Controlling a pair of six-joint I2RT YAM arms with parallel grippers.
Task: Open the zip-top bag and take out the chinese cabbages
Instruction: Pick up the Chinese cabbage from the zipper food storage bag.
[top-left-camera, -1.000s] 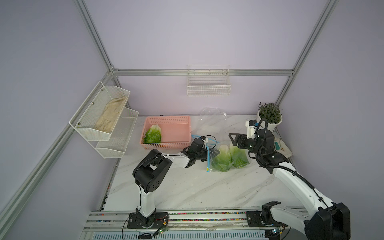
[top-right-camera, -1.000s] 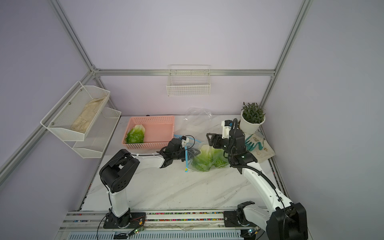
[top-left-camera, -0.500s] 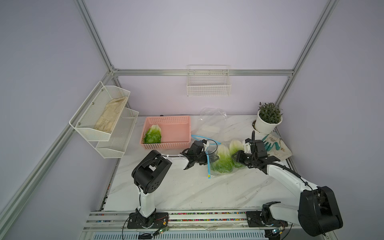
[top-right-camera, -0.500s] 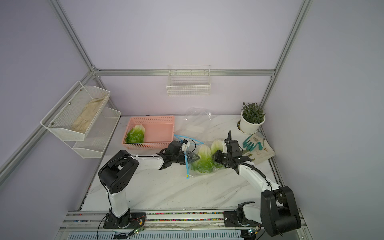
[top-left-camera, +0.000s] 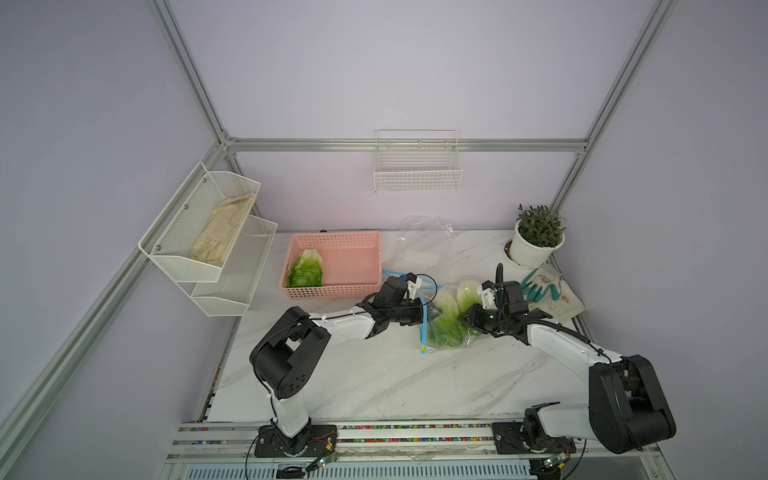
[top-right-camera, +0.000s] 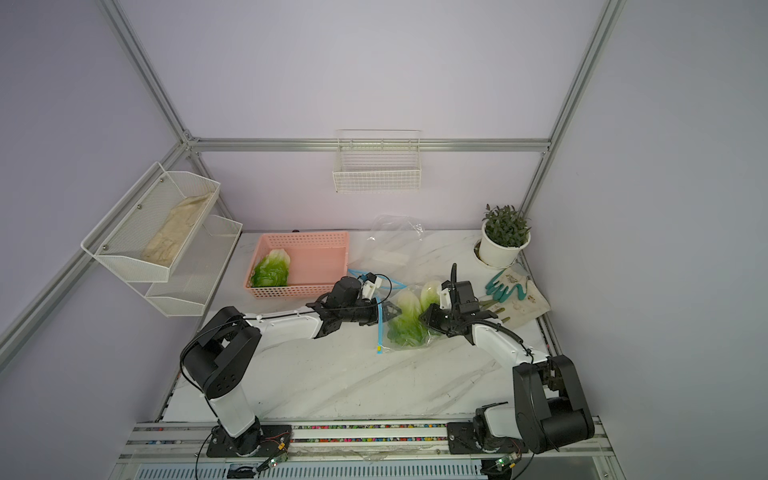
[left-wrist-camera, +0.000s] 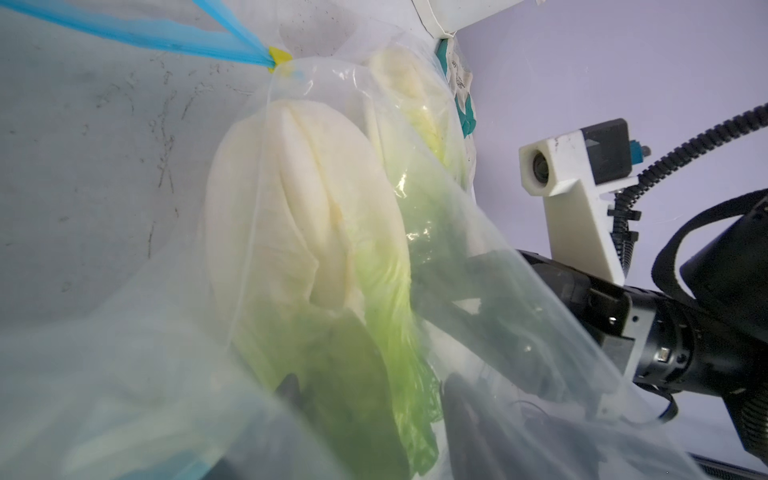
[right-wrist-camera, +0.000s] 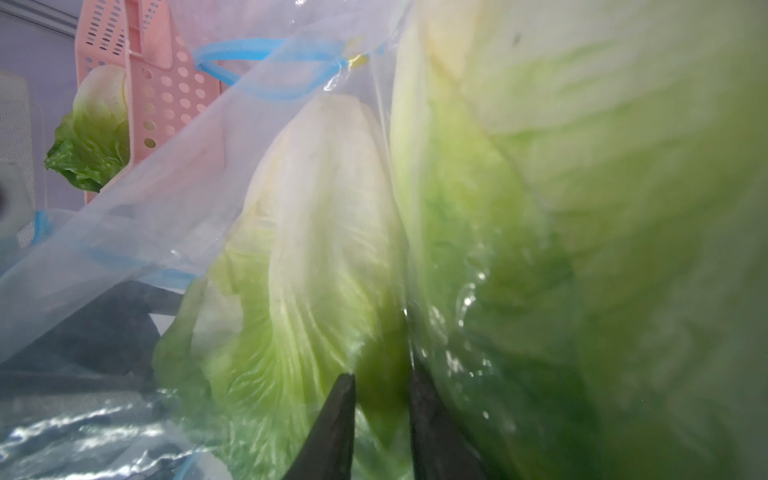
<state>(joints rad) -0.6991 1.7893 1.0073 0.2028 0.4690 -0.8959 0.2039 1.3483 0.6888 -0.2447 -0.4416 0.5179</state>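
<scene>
The clear zip-top bag (top-left-camera: 446, 336) (top-right-camera: 405, 338) with a blue zip strip lies mid-table and holds two chinese cabbages (top-left-camera: 446, 305) (top-left-camera: 467, 291). A third cabbage (top-left-camera: 306, 268) (right-wrist-camera: 95, 137) lies in the pink basket (top-left-camera: 332, 293). My left gripper (top-left-camera: 430, 316) (left-wrist-camera: 376, 395) reaches into the bag's mouth. It stands open, and its fingers straddle the near cabbage's (left-wrist-camera: 299, 216) green end under the film. My right gripper (top-left-camera: 463, 322) (right-wrist-camera: 384, 399) is at the bag's opposite end. Its jaws are nearly together, pinching bag film between the two cabbages (right-wrist-camera: 324, 216) (right-wrist-camera: 582, 166).
A potted plant (top-left-camera: 538, 237) stands at the back right, with garden gloves (top-left-camera: 544, 286) just behind my right arm. A second, crumpled clear bag (top-left-camera: 422, 245) lies to the right of the basket. White wire shelves (top-left-camera: 208, 232) hang on the left wall, and a wire basket (top-left-camera: 417, 166) hangs on the back wall.
My right arm dropped from above the bag to its right end and its jaws closed to a narrow gap. The left jaws widened a little in the bag's mouth.
</scene>
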